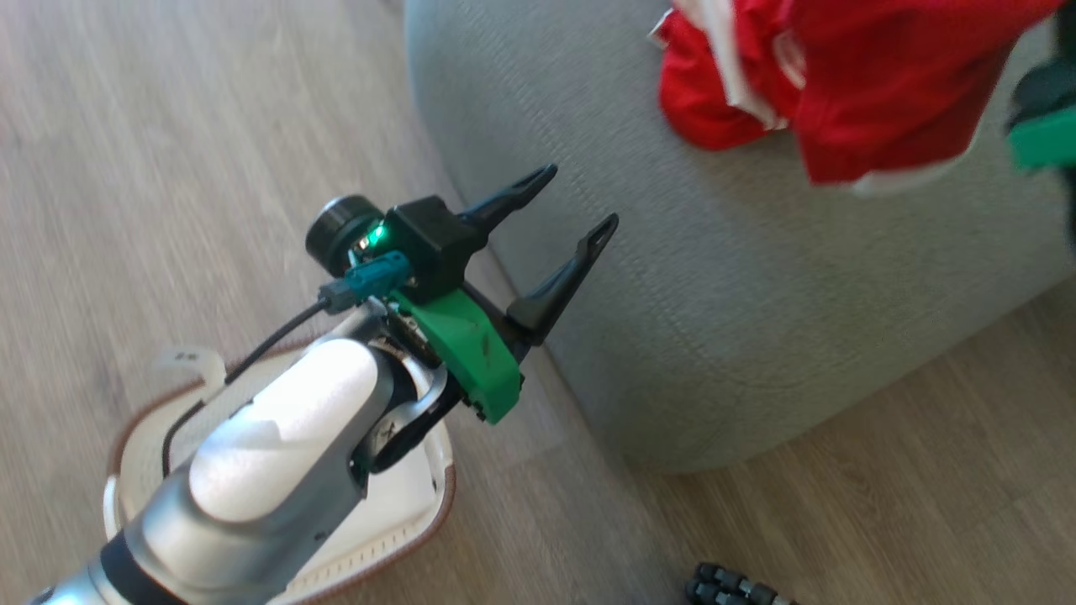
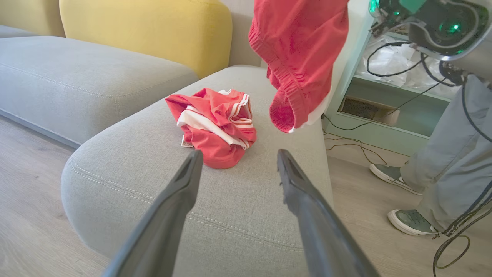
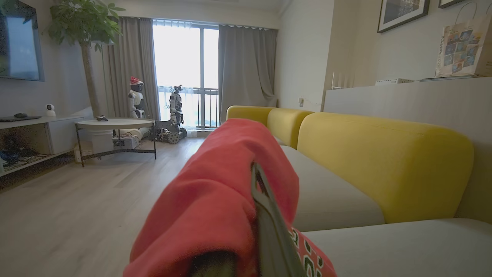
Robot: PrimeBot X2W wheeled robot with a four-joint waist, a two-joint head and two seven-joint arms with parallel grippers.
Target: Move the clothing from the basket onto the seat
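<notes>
One red garment with white stripes [image 2: 215,127] lies crumpled on the grey seat [image 2: 246,215], near its middle. A second red garment [image 2: 300,57] hangs in the air over the seat, beside the first. It is draped over my right gripper [image 3: 248,181], which is shut on it, with one dark finger [image 3: 269,231] showing. My left gripper [image 1: 578,197] is open and holds nothing, hovering at the seat's [image 1: 714,294] rounded corner and pointing toward the clothing [image 1: 883,92]. The white basket [image 1: 437,504] stands on the floor under my left forearm, which hides most of its inside.
A person's legs and shoes [image 2: 411,221] stand right of the seat, with cables [image 2: 449,246] trailing on the floor. Yellow back cushions [image 3: 384,161] line the sofa. A pale green cabinet [image 2: 384,100] stands behind. A small black object [image 1: 731,588] lies on the wood floor.
</notes>
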